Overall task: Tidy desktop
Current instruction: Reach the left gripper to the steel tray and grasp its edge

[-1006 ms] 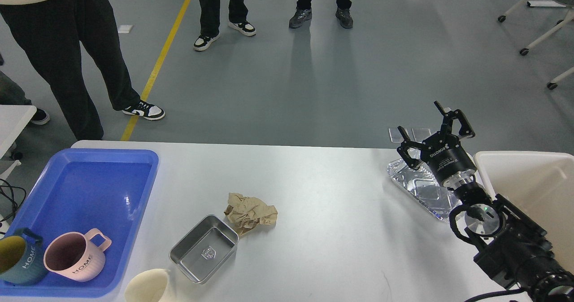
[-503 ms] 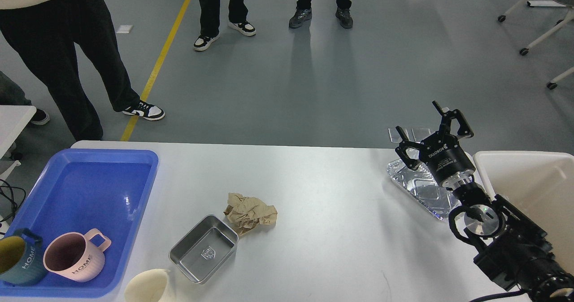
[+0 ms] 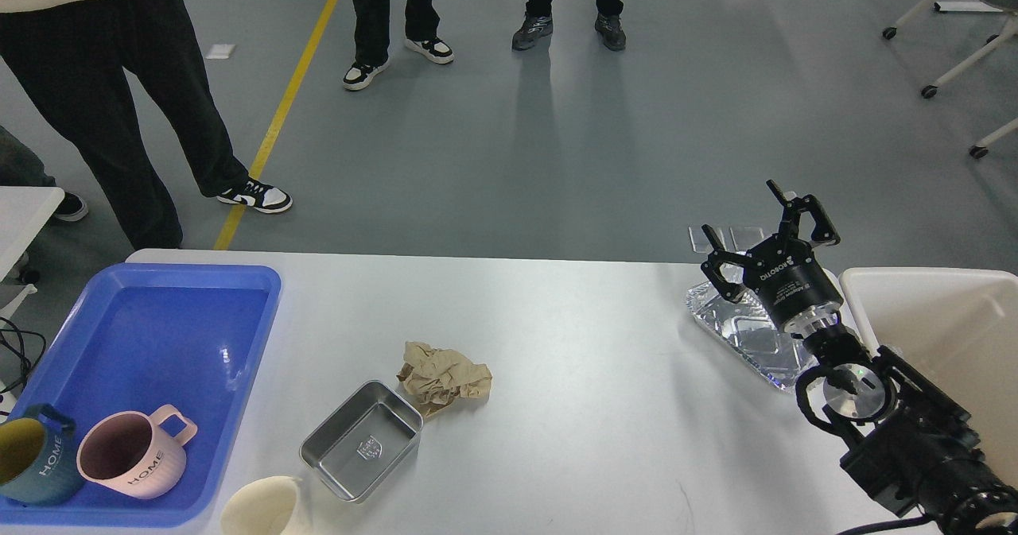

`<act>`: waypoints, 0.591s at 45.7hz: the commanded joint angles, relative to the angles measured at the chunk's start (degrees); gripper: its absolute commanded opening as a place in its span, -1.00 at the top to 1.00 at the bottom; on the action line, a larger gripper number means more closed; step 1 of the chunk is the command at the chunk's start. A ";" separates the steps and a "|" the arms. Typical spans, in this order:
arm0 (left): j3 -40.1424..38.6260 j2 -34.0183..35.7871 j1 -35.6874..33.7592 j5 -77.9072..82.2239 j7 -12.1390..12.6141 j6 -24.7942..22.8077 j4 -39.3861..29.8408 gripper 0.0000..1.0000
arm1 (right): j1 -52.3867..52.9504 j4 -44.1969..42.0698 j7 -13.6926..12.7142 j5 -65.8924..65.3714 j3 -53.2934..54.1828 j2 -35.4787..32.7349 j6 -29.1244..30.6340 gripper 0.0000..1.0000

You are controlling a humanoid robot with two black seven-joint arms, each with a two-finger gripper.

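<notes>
The white-grey desktop point(image 3: 573, 376) fills the lower view. On it lie a crumpled brown paper point(image 3: 442, 376), a small steel tray point(image 3: 361, 450) just left of it, a foil tray point(image 3: 747, 335) at the right, and a cream cup point(image 3: 261, 507) at the front edge. My right gripper point(image 3: 744, 227) is open and empty, raised above the foil tray's far end. My left gripper is out of view.
A blue plastic tray point(image 3: 175, 320) at the left holds a pink mug point(image 3: 131, 455) and a dark teal mug point(image 3: 32, 459). A cream bin point(image 3: 946, 336) stands at the right edge. Several people stand on the floor beyond the table.
My right gripper has barely moved. Nothing else on the desktop has moved.
</notes>
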 commanded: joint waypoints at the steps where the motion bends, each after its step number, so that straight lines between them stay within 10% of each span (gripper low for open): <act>1: 0.23 -3.37 0.01 1.28 5.48 0.33 -5.01 -0.87 | 0.05 0.00 -0.10 0.01 -0.06 -0.06 -0.02 -1.00; 15: 1.11 -21.03 0.19 4.88 30.44 10.61 -15.12 -0.83 | -0.03 0.09 -0.10 0.01 -0.06 -0.06 -0.02 -1.00; 27: 1.11 -36.76 0.01 16.48 42.67 17.73 -13.02 -0.81 | -0.12 0.00 -0.10 -0.08 -0.15 -0.24 0.07 -1.00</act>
